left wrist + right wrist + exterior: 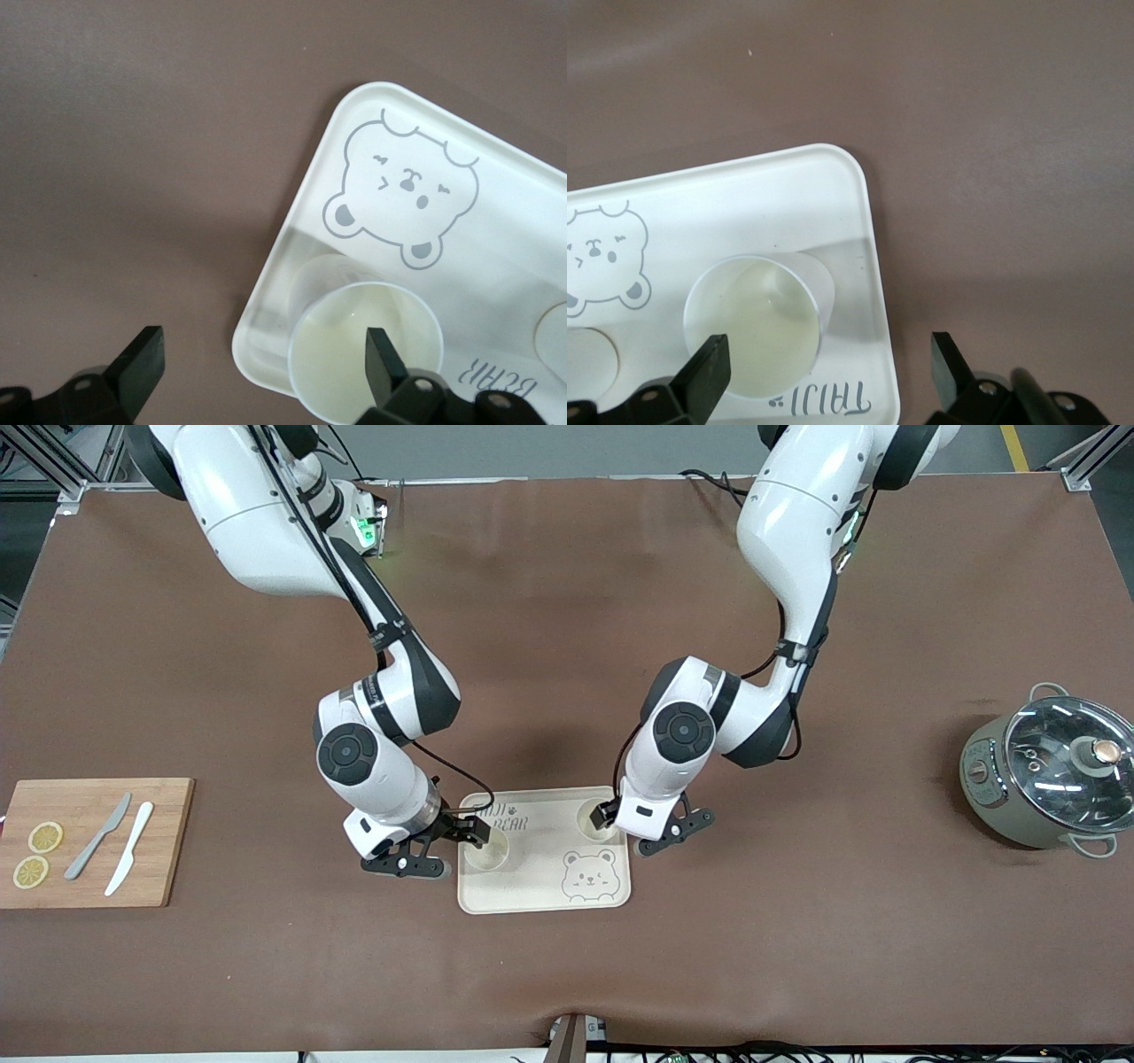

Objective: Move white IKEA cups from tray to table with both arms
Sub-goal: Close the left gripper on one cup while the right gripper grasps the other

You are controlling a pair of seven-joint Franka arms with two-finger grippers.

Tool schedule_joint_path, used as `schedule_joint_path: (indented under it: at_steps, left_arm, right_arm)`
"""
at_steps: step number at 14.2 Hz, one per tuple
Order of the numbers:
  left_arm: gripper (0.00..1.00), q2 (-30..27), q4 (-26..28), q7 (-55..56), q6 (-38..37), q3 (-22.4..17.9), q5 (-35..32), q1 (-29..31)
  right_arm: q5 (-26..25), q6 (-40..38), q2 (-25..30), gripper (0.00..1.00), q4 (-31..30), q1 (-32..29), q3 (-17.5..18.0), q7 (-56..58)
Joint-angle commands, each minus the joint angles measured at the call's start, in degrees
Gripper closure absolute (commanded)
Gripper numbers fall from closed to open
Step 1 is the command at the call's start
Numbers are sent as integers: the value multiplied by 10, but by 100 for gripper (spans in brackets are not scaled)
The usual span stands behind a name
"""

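Both cups [486, 851] sit on the tray [542, 895] — left gripper [651, 828] and right gripper [443, 849] straddle rims, jaws spread — next, pinch and lift.

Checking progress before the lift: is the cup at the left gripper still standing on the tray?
Yes. The cup stands upright on the tray, its round rim facing up, with one finger of the open left gripper over its mouth.

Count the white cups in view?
2, both on the tray: one cup toward the right arm's end, one cup toward the left arm's end. None seem hidden.
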State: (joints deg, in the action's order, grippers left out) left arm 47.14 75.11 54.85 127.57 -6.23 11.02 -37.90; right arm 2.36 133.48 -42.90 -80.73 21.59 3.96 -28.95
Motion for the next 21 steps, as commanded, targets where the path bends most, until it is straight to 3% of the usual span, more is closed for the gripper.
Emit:
schedule_joint_path:
  at_steps: [1,7,10,13,21]
  left_arm:
    - [0,13,-10,11,8,-8,10,-12]
    - [0,29,-10,25,15,-12,6,-26]
    - [65,29,-10,37,15,-12,6,-26]
    - [100,29,-10,47,15,-12,5,-30]
    - [100,-6,-10,52,8,-20,6,-23]
  right_arm:
    - [-9,5,-15,0,18,6,-5,-22]
    - [-10,27,-33,0,17,12,-5,-23]
    - [-10,27,-39,0,18,15,-6,-23]
    - [-10,42,-46,0,17,17,-6,-23]
    - [-17,69,-61,0,15,25,-6,-35]
